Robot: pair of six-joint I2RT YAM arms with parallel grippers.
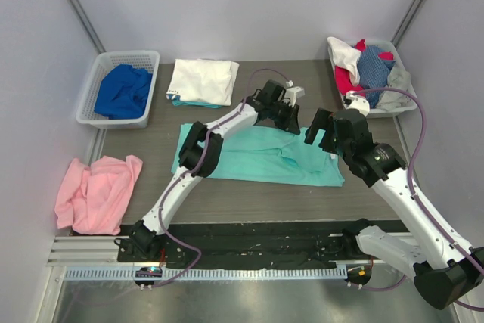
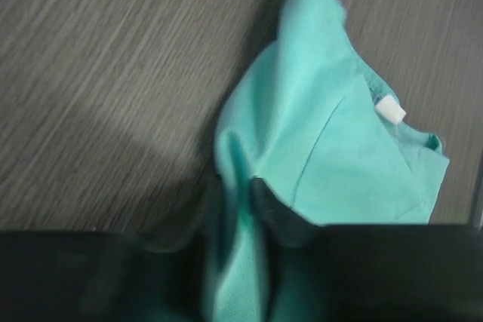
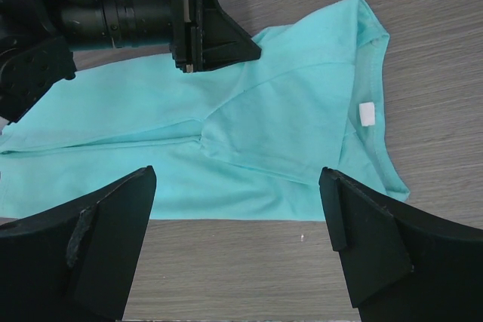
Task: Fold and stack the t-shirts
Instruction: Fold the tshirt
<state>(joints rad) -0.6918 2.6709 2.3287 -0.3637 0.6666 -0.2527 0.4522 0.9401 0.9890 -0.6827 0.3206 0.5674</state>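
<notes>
A mint-green t-shirt [image 1: 249, 158] lies folded lengthwise in the middle of the table, collar end to the right. My left gripper [image 1: 293, 116] is shut on a fold of its far edge near the collar; in the left wrist view [image 2: 245, 209] the fabric [image 2: 339, 156] rises pinched between the fingers. My right gripper [image 1: 321, 132] is open and empty, hovering over the shirt's right end; in the right wrist view [image 3: 238, 216] its fingers [image 3: 113, 231] straddle the near edge of the shirt [image 3: 264, 126]. A folded white t-shirt [image 1: 203, 81] lies at the back.
A white basket [image 1: 94, 85] at the back left holds a royal blue tee [image 1: 121, 90]. A basket [image 1: 401, 73] at the back right holds white, red, blue and grey tees. A pink cloth [image 1: 97, 191] lies at the left edge.
</notes>
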